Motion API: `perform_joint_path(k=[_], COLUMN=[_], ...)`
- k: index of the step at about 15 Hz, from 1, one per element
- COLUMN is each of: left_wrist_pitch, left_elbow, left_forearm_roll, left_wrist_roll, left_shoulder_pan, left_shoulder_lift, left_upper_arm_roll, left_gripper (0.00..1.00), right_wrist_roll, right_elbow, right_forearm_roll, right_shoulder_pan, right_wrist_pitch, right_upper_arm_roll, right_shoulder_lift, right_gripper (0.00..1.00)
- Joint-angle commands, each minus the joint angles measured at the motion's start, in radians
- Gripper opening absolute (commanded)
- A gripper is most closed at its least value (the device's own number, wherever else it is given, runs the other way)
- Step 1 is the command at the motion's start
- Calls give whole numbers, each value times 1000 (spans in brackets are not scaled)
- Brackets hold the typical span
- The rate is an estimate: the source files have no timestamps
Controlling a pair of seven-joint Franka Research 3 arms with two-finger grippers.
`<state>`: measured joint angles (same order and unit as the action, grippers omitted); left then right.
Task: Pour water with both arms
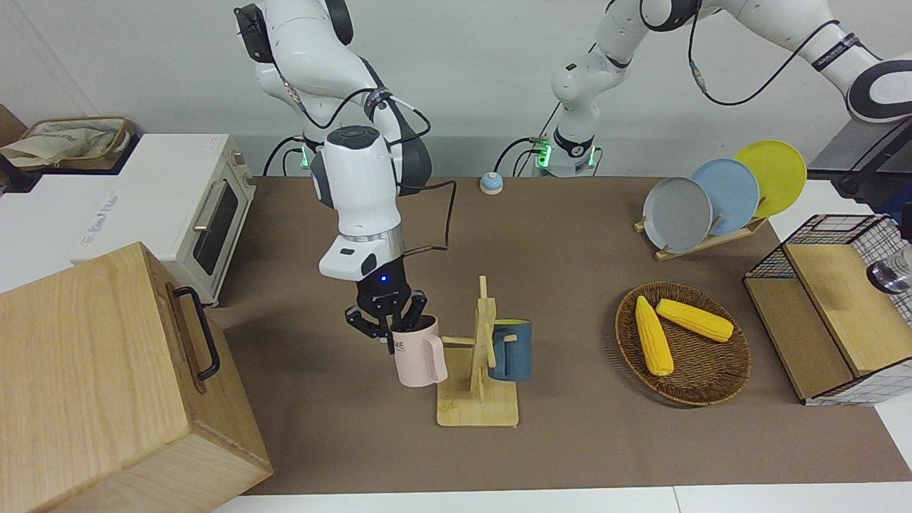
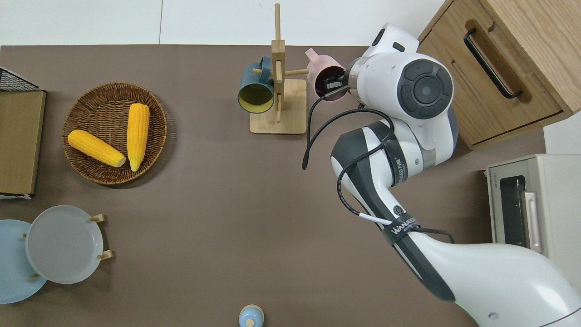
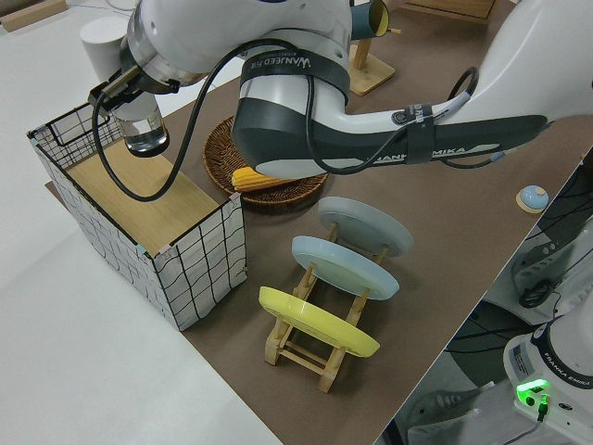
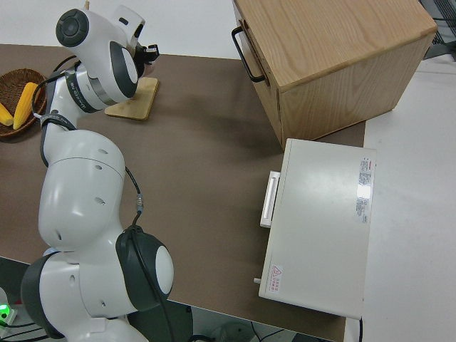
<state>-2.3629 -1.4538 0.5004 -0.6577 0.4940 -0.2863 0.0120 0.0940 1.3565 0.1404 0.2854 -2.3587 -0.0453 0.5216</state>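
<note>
Both arms (image 1: 360, 192) busy at the table (image 1: 570, 235), one container each. Right gripper (image 1: 388, 324) first: fingers (image 1: 415, 308) pointing down, one inside the pink mug (image 1: 420, 356) and one outside, pinching its rim. Holds the pink mug upright, just beside the wooden mug rack (image 1: 484, 342), handle turned toward the rack. Hard to tell whether the mug touches the table or a peg. Next to it, a blue mug (image 1: 511, 350) hanging tilted on a peg, on the rack's side toward the left arm's end of the table. Left gripper (image 3: 119, 90) visible in the left side view, closed on a white-and-clear container (image 3: 146, 130). Hangs with the container up in the air over the wire box (image 3: 185, 250) with its wooden floor. Near that box, a round basket (image 1: 702, 385) with two yellow corn cobs (image 1: 652, 335). Closer to the robots, three plates (image 1: 727, 196) standing on a little wooden stand. At the right arm's end, a big wooden box (image 1: 92, 370) and a white oven (image 1: 206, 214).
</note>
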Motion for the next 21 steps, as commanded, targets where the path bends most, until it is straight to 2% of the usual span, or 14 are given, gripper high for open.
perform_joint_path(k=[1,4,6,9,12,14,16,19,21], left_wrist_pitch=[70,70,70,70,68,60,38,-28,-42], left_elbow=[-48,-126,-167,-233,-322,-396,-491,-650,-716], left_forearm_roll=[-68,-105,-126,-227,-312,-327,-327,-326,-326], left_wrist_roll=[90,145,199,332,450,481,489,513,546], left_shoulder_pan=[-20,-55,-78,-141,-213,-242,-255,-255,-253], left_shoulder_lift=[110,182,225,294,373,429,495,605,656], left_upper_arm_roll=[8,8,8,8,6,6,-15,-58,-93], left_gripper=[0,0,0,0,0,0,0,0,0], right_wrist_roll=[-13,-51,-72,-100,-102,-102,-97,-60,27], right_elbow=[-2,-2,-2,3,7,7,12,65,93], right_forearm_roll=[-12,-50,-48,-42,-36,-38,-47,-59,-135], right_shoulder_pan=[-37,-55,-78,-95,-109,-109,-106,-89,-75], right_wrist_pitch=[61,111,168,252,387,487,600,705,755], right_upper_arm_roll=[-19,-16,-16,-8,-5,-4,-5,-19,-39], right_shoulder_lift=[-32,-57,-71,-84,-101,-112,-124,-149,-160], right_gripper=[0,0,0,0,0,0,0,0,0])
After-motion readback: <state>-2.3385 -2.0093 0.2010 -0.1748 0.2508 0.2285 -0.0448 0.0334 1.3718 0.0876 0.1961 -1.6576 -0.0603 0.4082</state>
